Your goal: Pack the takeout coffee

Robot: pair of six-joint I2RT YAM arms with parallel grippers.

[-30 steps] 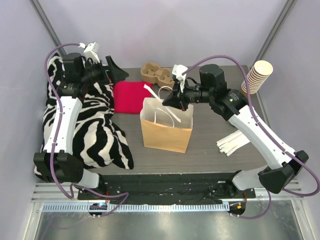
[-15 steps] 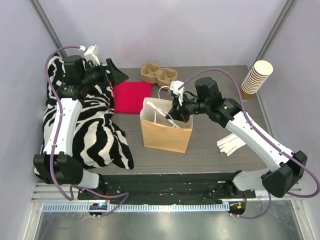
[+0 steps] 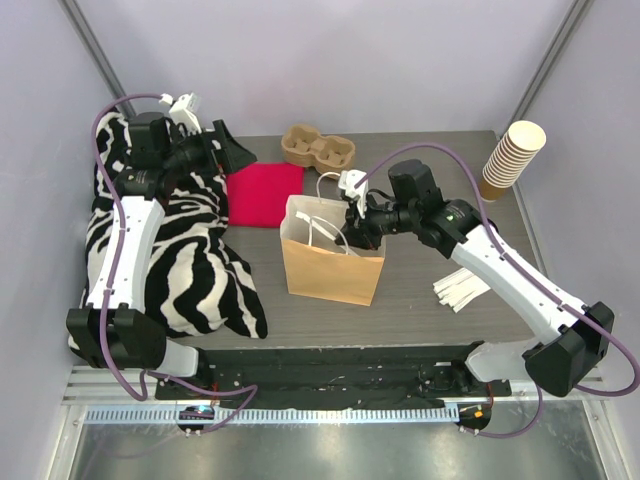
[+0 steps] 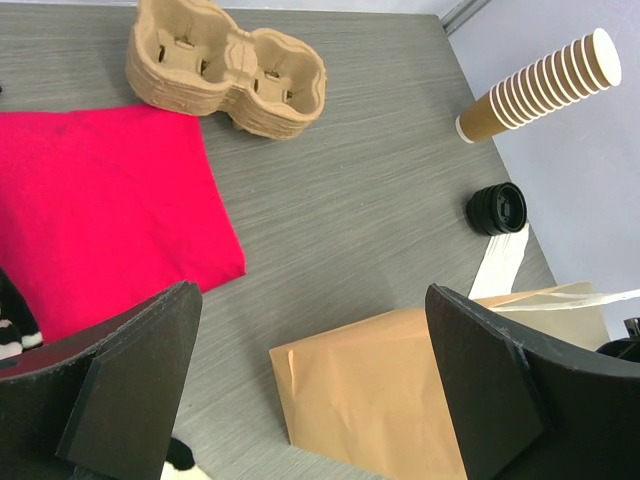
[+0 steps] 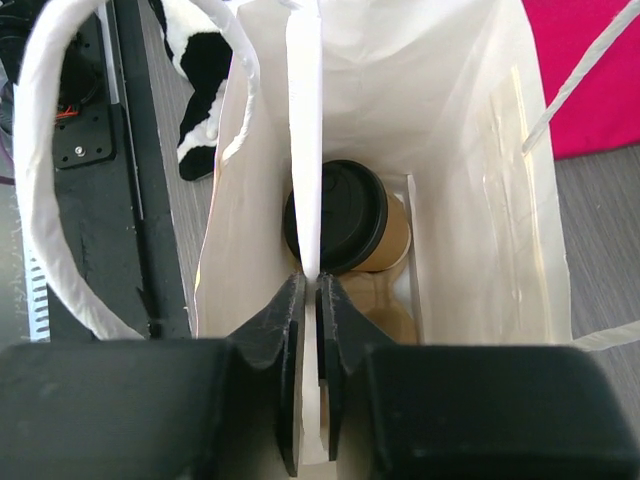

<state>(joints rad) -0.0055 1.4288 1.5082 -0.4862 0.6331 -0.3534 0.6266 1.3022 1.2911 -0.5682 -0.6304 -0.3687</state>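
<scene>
Two arms are sharing this table, and only the right one is anywhere near the action. Biggest thing first: a zebra-print cloth is sprawling down the left side, not involved. Next, the brown paper bag is standing upright mid-table with its mouth open, and it's the only container holding anything. A red cloth is lying just far-left of the bag, a pulp cup carrier is sitting empty at the far edge, and a stack of lidless cups is leaning at the far right, well apart from the bag.

The right tool is hanging right over the bag's mouth and pointing down into it, jaws pressed together on a white paper-wrapped straw. The takeout coffee is sitting at the bottom of the bag, straight below that tool, black lid facing up and leaning a little, far as I can tell. The straw is running along the tool's own line and crossing in front of the lid.

The left tool is hovering at the far left by the red cloth, jaws wide apart, carrying nothing.

My guess: packing's basically done. What matters next is the right tool letting go and backing straight up, since any sideways tug could be tipping bag and cup together.
</scene>
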